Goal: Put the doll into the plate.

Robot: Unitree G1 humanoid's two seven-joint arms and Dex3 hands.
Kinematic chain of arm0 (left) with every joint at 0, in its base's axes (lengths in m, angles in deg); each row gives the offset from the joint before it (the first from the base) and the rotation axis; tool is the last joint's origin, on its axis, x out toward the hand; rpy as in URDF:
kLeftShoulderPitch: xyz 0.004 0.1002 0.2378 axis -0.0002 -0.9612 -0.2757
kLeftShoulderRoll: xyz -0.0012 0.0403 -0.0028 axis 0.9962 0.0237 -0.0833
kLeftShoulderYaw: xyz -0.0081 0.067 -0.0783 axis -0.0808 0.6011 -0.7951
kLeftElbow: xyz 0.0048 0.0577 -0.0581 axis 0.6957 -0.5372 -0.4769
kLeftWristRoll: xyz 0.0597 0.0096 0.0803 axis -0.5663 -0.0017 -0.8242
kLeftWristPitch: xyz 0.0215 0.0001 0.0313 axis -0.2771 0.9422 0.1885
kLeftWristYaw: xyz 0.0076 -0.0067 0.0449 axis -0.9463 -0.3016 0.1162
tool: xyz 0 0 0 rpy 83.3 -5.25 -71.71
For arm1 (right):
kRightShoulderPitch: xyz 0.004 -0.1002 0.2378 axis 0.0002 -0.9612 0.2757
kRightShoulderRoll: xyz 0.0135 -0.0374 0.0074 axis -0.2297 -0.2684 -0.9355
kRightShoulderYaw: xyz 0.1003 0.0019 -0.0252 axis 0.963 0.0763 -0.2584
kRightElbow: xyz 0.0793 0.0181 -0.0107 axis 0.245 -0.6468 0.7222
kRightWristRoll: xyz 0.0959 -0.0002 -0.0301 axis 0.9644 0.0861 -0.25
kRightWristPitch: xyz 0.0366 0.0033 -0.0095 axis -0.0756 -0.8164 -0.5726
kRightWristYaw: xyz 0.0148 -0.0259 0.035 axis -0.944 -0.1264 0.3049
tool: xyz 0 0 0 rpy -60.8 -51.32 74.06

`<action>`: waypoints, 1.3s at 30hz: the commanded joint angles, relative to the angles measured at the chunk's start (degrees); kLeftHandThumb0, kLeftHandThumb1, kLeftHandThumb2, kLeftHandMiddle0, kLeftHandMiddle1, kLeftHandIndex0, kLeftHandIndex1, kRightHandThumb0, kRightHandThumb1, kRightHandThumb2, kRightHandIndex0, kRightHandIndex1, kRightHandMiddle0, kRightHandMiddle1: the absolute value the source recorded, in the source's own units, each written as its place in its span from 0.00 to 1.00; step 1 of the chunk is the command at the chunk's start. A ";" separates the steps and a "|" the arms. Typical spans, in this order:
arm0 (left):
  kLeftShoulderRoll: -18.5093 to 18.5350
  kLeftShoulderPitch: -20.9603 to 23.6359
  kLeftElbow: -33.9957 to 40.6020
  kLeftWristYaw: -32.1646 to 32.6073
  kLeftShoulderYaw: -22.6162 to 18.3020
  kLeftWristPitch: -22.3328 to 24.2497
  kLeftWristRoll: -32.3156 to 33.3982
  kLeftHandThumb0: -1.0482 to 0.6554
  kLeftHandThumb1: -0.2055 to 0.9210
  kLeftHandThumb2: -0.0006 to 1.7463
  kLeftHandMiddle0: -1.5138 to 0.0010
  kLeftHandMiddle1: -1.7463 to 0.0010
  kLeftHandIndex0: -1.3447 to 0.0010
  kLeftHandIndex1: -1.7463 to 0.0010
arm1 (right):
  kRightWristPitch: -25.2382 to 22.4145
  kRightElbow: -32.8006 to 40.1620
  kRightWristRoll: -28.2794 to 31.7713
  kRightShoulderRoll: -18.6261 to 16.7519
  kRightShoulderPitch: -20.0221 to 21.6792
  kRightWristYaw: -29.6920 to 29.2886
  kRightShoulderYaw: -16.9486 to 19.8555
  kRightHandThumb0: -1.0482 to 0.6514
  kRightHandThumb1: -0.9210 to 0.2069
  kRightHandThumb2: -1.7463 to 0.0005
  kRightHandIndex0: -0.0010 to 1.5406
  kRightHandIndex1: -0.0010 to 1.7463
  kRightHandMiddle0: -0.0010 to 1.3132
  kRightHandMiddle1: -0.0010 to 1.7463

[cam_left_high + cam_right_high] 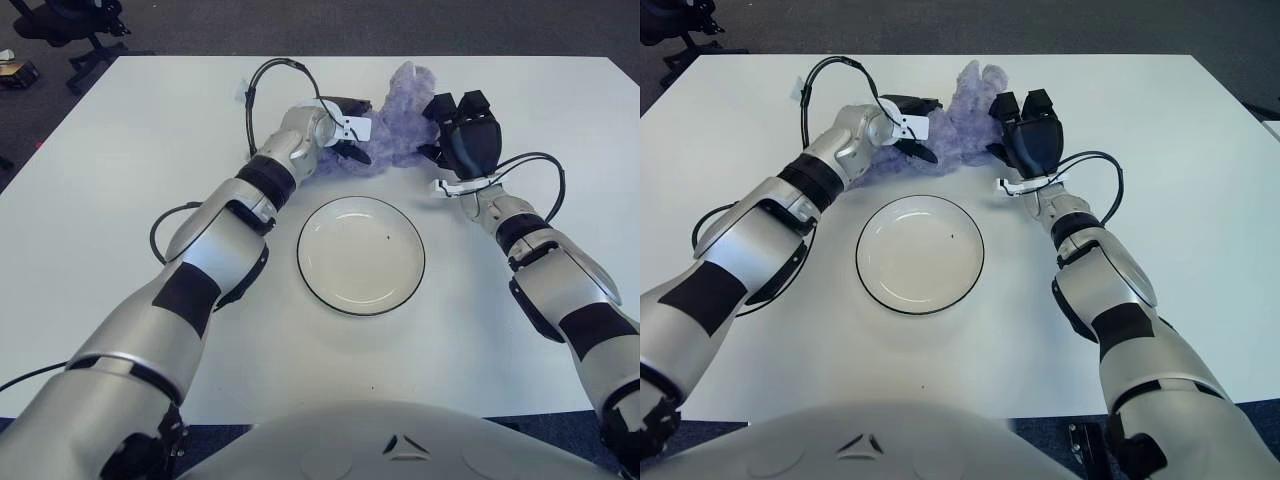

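Both arms stretched forward, left hand point(345, 125) and right hand point(462, 135) facing inward (only the right hand's fingers seemingly curled)

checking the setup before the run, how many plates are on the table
1. The plate sits in the middle of the white table, nearer the robot than the purple doll, which is flanked by the left hand and right hand. Nothing suggests a hidden one.
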 commanded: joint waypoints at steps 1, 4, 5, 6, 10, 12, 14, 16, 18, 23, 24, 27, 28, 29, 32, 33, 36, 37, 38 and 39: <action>-0.64 -0.99 -1.90 1.76 0.09 -0.95 -0.14 0.38 0.98 0.02 0.45 0.01 0.53 0.35 | -0.08 -0.22 0.34 0.28 1.10 -0.94 0.70 0.85 0.29 0.46 0.26 1.00 0.42 1.00; -0.95 -1.08 -3.01 4.09 0.72 -1.68 -0.92 0.39 0.99 0.02 0.43 0.00 0.49 0.32 | -0.23 -0.23 0.31 0.25 1.14 -1.03 0.71 0.85 0.29 0.46 0.26 1.00 0.42 1.00; -1.07 -1.09 -3.45 5.11 0.98 -1.93 -1.26 0.39 0.99 0.03 0.44 0.00 0.48 0.31 | -0.30 -0.24 0.30 0.25 1.15 -1.07 0.72 0.85 0.29 0.46 0.26 1.00 0.42 1.00; -1.16 -1.06 -3.81 5.80 1.14 -2.12 -1.45 0.39 0.99 0.03 0.44 0.00 0.48 0.31 | -0.34 -0.25 0.30 0.25 1.16 -1.10 0.72 0.85 0.29 0.46 0.26 1.00 0.42 1.00; -1.37 -0.89 -5.00 7.72 1.34 -2.92 -1.57 0.37 0.65 0.53 0.43 0.00 0.58 0.07 | -0.39 -0.26 0.31 0.26 1.17 -1.16 0.72 0.85 0.29 0.46 0.26 1.00 0.42 1.00; -1.31 -1.16 -5.91 9.60 1.44 -4.36 -1.59 0.37 0.62 0.59 0.43 0.00 0.60 0.04 | -0.39 -0.29 0.33 0.28 1.18 -1.16 0.74 0.85 0.29 0.46 0.26 1.00 0.42 1.00; -1.16 -1.55 -7.04 11.61 1.63 -6.27 -1.67 0.37 0.60 0.62 0.44 0.00 0.62 0.02 | -0.40 -0.31 0.36 0.30 1.21 -1.14 0.77 0.85 0.29 0.46 0.26 1.00 0.41 1.00; -1.10 -1.64 -7.87 12.61 1.78 -7.41 -1.70 0.37 0.59 0.63 0.45 0.00 0.63 0.01 | -0.40 -0.32 0.37 0.30 1.22 -1.14 0.79 0.85 0.29 0.46 0.26 1.00 0.41 1.00; -0.91 -1.64 -8.61 13.35 2.06 -8.75 -1.81 0.37 0.59 0.64 0.45 0.00 0.63 0.00 | -0.44 -0.33 0.38 0.27 1.23 -1.12 0.80 0.85 0.28 0.46 0.26 1.00 0.41 1.00; -0.31 -1.60 -10.01 14.75 2.99 -11.72 -2.46 0.37 0.59 0.64 0.46 0.00 0.63 0.00 | -0.58 -0.35 0.46 0.19 1.22 -0.98 0.87 0.85 0.28 0.46 0.26 1.00 0.41 1.00; -0.13 -1.59 -10.30 15.11 3.26 -12.28 -2.70 0.37 0.59 0.64 0.46 0.00 0.63 0.00 | -0.67 -0.35 0.49 0.17 1.21 -0.92 0.90 0.85 0.28 0.46 0.26 1.00 0.41 1.00; 0.04 -1.50 -10.88 15.70 3.60 -13.07 -2.96 0.37 0.59 0.65 0.46 0.00 0.64 0.00 | -0.79 -0.36 0.52 0.14 1.20 -0.86 0.93 0.85 0.28 0.46 0.26 1.00 0.41 1.00; 0.13 -1.49 -11.08 15.98 3.70 -13.35 -3.02 0.37 0.59 0.65 0.46 0.00 0.64 0.00 | -0.81 -0.36 0.52 0.15 1.19 -0.85 0.93 0.85 0.28 0.46 0.26 1.00 0.41 1.00; 0.34 -1.51 -11.31 16.42 3.85 -13.80 -3.15 0.37 0.59 0.65 0.46 0.00 0.64 0.00 | -0.86 -0.36 0.52 0.16 1.18 -0.83 0.94 0.85 0.28 0.46 0.26 1.00 0.41 1.00; 1.04 -1.59 -12.15 18.33 4.34 -15.38 -3.75 0.37 0.59 0.65 0.46 0.00 0.64 0.00 | -1.02 -0.36 0.52 0.17 1.17 -0.72 0.95 0.85 0.28 0.46 0.26 1.00 0.41 1.00; 1.07 -1.55 -12.34 18.58 4.38 -15.58 -3.82 0.37 0.59 0.65 0.46 0.00 0.64 0.00 | -1.04 -0.36 0.52 0.17 1.17 -0.71 0.95 0.85 0.28 0.46 0.26 1.00 0.41 1.00; 1.69 -1.46 -12.90 20.45 4.86 -16.65 -4.57 0.37 0.59 0.64 0.46 0.00 0.64 0.00 | -1.38 -0.19 0.57 0.13 1.12 -0.64 1.02 0.85 0.28 0.46 0.26 1.00 0.40 1.00; 1.95 -1.42 -13.07 21.14 5.06 -16.97 -4.84 0.37 0.59 0.64 0.46 0.00 0.64 0.00 | -1.50 -0.11 0.60 0.12 1.10 -0.62 1.05 0.85 0.28 0.46 0.26 1.00 0.39 1.00; 2.27 -1.32 -13.27 21.94 5.32 -17.21 -5.17 0.37 0.59 0.64 0.47 0.00 0.64 0.00 | -1.60 0.02 0.63 0.12 1.08 -0.65 1.10 0.85 0.28 0.46 0.26 1.00 0.38 1.00; 2.43 -1.23 -13.44 22.39 5.45 -17.34 -5.36 0.37 0.60 0.64 0.47 0.00 0.64 0.00 | -1.63 0.10 0.65 0.12 1.06 -0.68 1.12 0.84 0.28 0.46 0.26 1.00 0.37 1.00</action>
